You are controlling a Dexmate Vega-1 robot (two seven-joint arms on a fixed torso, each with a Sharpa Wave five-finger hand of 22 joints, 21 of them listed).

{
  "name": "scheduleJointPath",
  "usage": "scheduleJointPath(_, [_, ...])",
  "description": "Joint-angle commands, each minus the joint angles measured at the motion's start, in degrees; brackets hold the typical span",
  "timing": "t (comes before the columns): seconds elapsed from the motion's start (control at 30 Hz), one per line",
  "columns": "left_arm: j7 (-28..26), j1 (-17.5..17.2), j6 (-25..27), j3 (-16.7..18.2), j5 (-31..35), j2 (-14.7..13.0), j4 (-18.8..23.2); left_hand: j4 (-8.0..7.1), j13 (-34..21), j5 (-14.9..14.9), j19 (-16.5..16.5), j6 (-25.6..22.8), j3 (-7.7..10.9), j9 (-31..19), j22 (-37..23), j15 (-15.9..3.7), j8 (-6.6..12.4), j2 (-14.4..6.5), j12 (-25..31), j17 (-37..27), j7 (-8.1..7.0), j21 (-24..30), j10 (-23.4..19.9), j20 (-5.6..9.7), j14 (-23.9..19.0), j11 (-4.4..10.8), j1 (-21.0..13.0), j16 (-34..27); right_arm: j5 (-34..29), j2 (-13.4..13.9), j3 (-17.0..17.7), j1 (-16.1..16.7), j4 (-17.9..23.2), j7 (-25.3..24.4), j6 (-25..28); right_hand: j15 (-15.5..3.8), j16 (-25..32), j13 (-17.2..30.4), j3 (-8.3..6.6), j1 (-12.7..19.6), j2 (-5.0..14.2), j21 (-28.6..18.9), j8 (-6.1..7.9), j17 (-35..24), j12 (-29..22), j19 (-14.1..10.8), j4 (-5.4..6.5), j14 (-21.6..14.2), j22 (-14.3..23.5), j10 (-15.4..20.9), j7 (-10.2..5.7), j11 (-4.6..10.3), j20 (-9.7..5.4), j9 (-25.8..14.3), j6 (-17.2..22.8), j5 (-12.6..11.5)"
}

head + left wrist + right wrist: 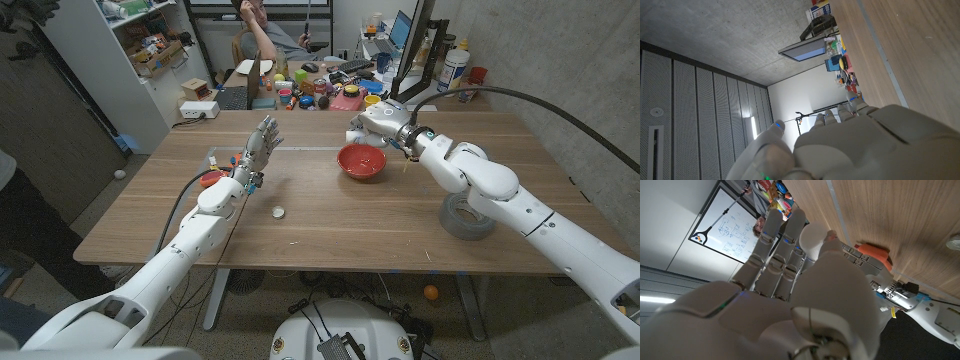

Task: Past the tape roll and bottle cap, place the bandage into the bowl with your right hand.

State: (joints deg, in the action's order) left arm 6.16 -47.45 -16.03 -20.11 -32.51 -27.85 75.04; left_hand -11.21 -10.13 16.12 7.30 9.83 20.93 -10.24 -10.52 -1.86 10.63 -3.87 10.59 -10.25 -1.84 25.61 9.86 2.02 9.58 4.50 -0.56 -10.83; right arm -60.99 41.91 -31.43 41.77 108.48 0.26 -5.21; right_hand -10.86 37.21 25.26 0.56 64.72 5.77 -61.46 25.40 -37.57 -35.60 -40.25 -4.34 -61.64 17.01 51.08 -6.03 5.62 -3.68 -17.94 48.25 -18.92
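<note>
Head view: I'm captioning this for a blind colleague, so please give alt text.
The robot's right hand hovers at the far rim of a red bowl on a wooden table. Its left hand is raised open; a tape roll and bottle cap lie nearer.

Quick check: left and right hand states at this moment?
Left hand: open, fingers spread, raised above the table, holding nothing.
Right hand: by the red bowl; whether it holds anything cannot be told.

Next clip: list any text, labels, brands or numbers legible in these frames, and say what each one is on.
None can be read.
Whiteboard: handwriting and diagrams, too small and blurred.
Shelf boxes: printing too small.
White bottle behind the table: label blurred.
Tape roll, bowl, bottle cap: no markings visible.
</note>
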Motion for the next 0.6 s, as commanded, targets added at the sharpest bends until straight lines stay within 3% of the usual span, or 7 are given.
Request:
scheduleJointPath(0.03, [-0.37, -0.62, 0.33, 0.19, -0.07, -0.62, 0.75, 0.19, -0.2, 0.24, -0.3, 1.39, -0.24, -0.29, -0.32, -1.71, 0.21, -6.29, 0.24, -0.16, 0.11, -0.11, 0.81, 2.53, 0.46, 0.0, 0.25, -0.17, -1.12, -4.16, -4.61, -7.62, -7.29, 1.34, -1.34, -2.4, 0.05, 0.32, 0.45, 0.09, 0.62, -0.31, 0.42, -0.31, -0.36, -0.03, -0.11, -0.5, -0.09, 0.55, -0.18, -0.18, -7.93, -0.16, 0.98, -0.44])
scheduleJointPath(0.6, [0.36, -0.8, -0.66, 0.16, -0.34, -0.76, 0.74, 0.18, -0.2, 0.29, -0.4, 1.34, -0.29, -0.29, -0.32, -1.76, 0.22, -6.29, 0.25, -0.16, 0.14, -0.2, 0.8, 2.54, 0.45, -0.09, 0.25, -0.17, -2.88, -8.23, -10.03, -15.77, -17.46, 3.8, 0.1, -2.39, -0.23, 0.47, 1.01, 0.15, 0.84, -0.83, 0.35, -0.55, -0.23, -0.03, 0.1, -0.71, -0.85, 0.78, -0.07, -0.21, -7.92, -0.17, 1.29, -0.49])
